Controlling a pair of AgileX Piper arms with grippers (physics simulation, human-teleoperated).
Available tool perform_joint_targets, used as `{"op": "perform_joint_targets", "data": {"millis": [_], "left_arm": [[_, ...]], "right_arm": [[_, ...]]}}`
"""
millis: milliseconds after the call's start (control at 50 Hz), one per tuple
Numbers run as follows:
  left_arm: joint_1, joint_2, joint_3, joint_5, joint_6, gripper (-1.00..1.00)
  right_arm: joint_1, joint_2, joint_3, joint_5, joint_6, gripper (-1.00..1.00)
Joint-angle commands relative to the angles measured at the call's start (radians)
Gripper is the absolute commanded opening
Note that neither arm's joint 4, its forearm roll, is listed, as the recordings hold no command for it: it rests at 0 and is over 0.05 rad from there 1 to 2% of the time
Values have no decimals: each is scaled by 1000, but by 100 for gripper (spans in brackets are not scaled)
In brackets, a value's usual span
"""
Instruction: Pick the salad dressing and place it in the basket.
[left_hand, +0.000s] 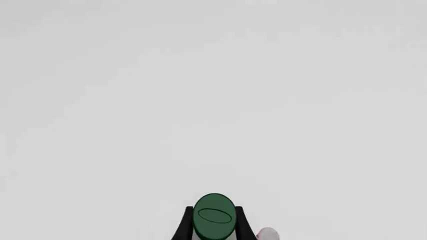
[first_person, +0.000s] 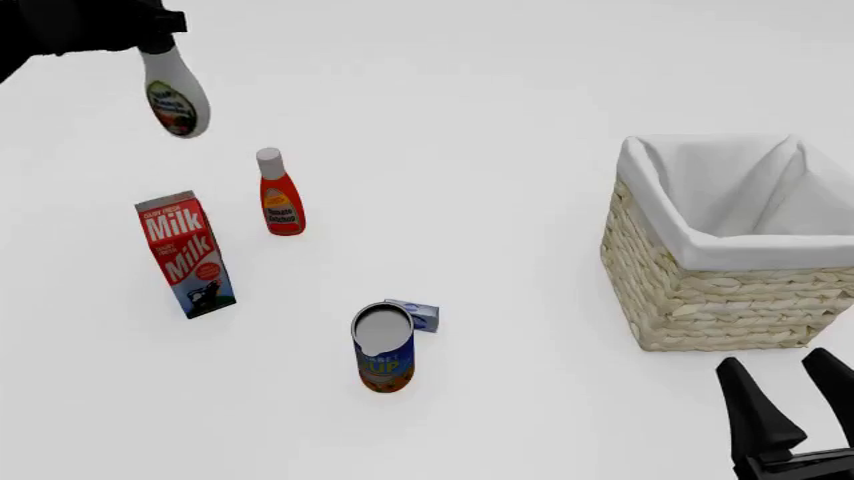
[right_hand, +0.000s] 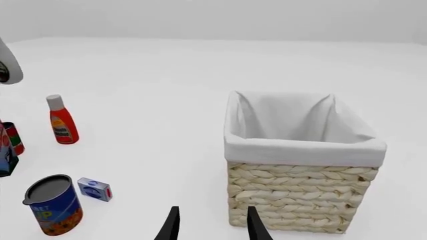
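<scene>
Transport is the step in hand: left gripper (first_person: 150, 38) jaws are clamped at the cap of the salad dressing (first_person: 175, 93), which hangs above the table, well apart from the basket (first_person: 707, 290). Carry it level over the lined opening before releasing. Right gripper (first_person: 798, 415) jaws stand open, holding nothing.

White table (first_person: 507, 120) carries basket (first_person: 694, 300), milk carton (first_person: 186, 255), red bottle (first_person: 279, 195), can (first_person: 384, 350), small box (first_person: 415, 314).

Simulated tabletop, no real room: plain white featureless surface (first_person: 507, 90) running into a blank pale backdrop, no walls or furniture. Props are groceries: red milk carton (first_person: 186, 255), small red bottle with white cap (first_person: 279, 194), blue-and-orange open tin can (first_person: 383, 348), small blue box (first_person: 416, 314), pale woven wicker basket with white cloth lining (first_person: 727, 290).
</scene>
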Motion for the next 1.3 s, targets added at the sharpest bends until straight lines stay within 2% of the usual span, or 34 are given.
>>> {"op": "perform_joint_targets", "data": {"millis": [20,180,240,280,420,660,1000,1300], "left_arm": [[-149,-112,10,87,21,-100],[-261,-181,33,131,2,-100],[-323,-224,67,133,17,-100],[-360,-241,85,137,-1,-100],[-469,-294,200,92,12,-100],[-602,-309,246,64,-8,-100],[-728,-265,276,-18,-71,-100],[-791,-244,285,-55,-108,-100]], "right_arm": [[6,-7,1,1,1,100],[8,-9,1,-1,1,100],[8,-11,1,1,0,100],[13,-12,1,1,-1,100],[21,-14,1,-3,-1,100],[17,-15,1,-2,2,100],[22,-13,0,-1,5,100],[20,-14,0,-5,7,100]]}}
